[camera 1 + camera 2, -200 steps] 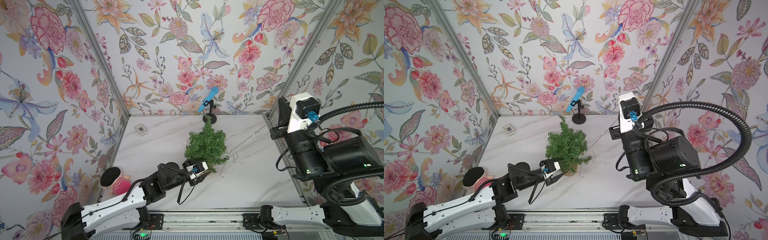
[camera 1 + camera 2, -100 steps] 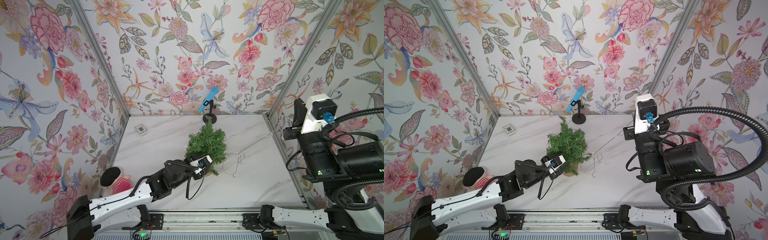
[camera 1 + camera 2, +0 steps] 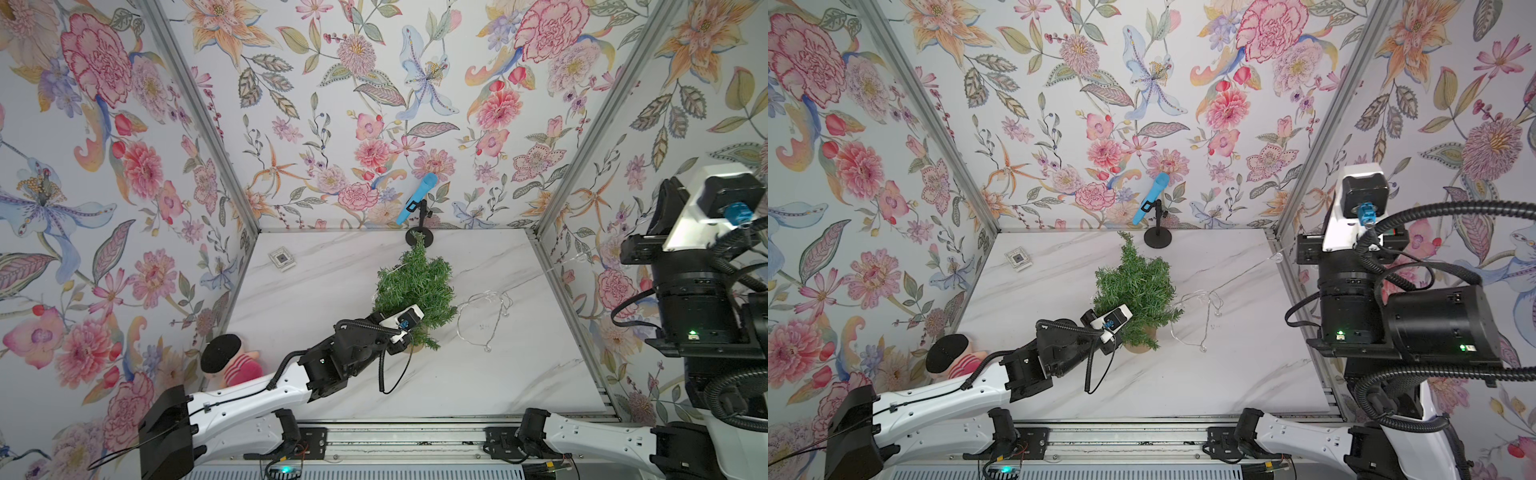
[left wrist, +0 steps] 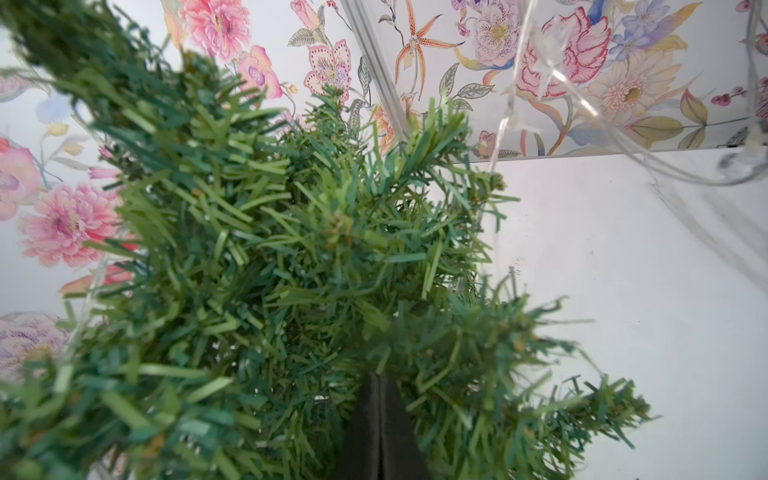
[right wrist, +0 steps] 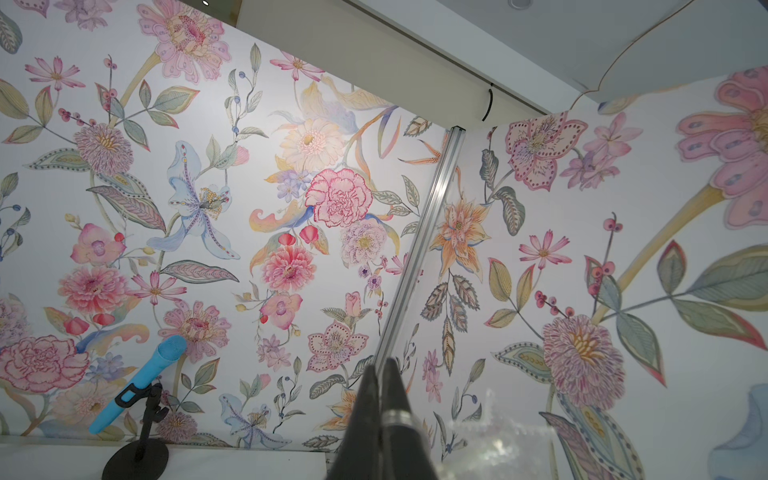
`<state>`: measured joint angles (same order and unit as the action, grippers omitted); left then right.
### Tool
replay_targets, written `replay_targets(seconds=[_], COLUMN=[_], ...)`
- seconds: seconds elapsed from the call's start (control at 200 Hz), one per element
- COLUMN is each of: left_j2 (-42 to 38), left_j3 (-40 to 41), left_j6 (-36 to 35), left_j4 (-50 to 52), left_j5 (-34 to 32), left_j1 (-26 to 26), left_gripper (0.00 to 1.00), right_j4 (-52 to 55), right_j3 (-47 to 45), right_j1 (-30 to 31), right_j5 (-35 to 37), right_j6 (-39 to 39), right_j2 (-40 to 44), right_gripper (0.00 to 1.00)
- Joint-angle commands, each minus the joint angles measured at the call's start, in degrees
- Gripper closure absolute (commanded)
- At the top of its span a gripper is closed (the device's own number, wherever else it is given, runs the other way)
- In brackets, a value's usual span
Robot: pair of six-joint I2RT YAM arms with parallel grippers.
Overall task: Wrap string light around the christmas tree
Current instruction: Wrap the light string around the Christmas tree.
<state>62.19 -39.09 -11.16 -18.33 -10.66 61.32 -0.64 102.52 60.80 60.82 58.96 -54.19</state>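
The left arm reaches from the front rail across the white marble-patterned tabletop (image 3: 332, 291). To its left, against the wall, lies a pink striped plush toy (image 3: 230, 361) with a round black cap.

The left gripper (image 4: 379, 380) is pushed into the lower branches of the small bushy green artificial christmas tree (image 3: 415, 282), its black jaws pressed together (I cannot tell whether a twig is nipped between them). The tree stands near the middle of the table on its round tan base (image 3: 1140, 343).

Just right of the tree, the thin silvery-white string light (image 3: 498, 322) lies in a loose loop that touches the lower branches. From there one strand climbs off the table to the right arm, raised beside the right wall. The right gripper (image 5: 381, 368) is closed on that wire, and blurred clear bulbs hang next to it in the right wrist view. A pale strand also shows among the needles on the tree's left side.

Farther back a small square white card (image 3: 281, 258) with a black centre lies flat. At the rear wall a blue microphone (image 3: 417, 198) sits tilted on a black round-footed stand (image 3: 1158, 239).
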Motion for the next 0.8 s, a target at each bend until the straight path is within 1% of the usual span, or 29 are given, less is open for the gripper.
replay_targets(seconds=[0.0,0.275,0.345,0.4,0.52,0.6,0.761,0.796], left_j2=[-0.75,-3.27,-4.23,-4.67,-4.57,-4.15,-4.78,-5.14], left_j3=[2.09,5.91,6.90,6.82,6.45,5.57,3.28,2.63], left_j6=[0.50,2.73,2.66,2.58,1.86,1.83,2.54,2.92], left_j4=[-1.68,-1.77,-2.26,-2.07,-2.02,-1.70,-0.96,-0.71], left_j5=[-0.07,1.59,2.56,3.80,4.49,6.42,11.14,12.12], left_j1=[-0.89,-5.51,-6.65,-7.17,-7.35,-7.36,-7.35,-7.30], left_gripper=[1.00,1.00,1.00,1.00,1.00,1.00,1.00,0.95], right_j4=[-1.63,-1.82,-3.44,-4.77,-5.68,-5.79,-5.78,-5.82], right_j3=[4.10,9.72,11.35,12.18,12.97,10.39,-1.26,-3.54], right_j1=[-0.28,-0.28,-0.33,-0.31,-0.35,-0.22,-0.32,-0.49], right_j5=[-1.32,-2.45,-1.78,-1.73,-2.10,-2.92,-3.84,-4.08], right_j6=[3.86,7.92,10.74,12.78,13.59,12.22,5.14,3.02], right_j2=[-1.52,-3.35,-4.19,-4.62,-5.23,-4.83,-3.90,-3.98], right_gripper=[1.00,1.00,1.00,1.00,1.00,1.00,1.00,1.00])
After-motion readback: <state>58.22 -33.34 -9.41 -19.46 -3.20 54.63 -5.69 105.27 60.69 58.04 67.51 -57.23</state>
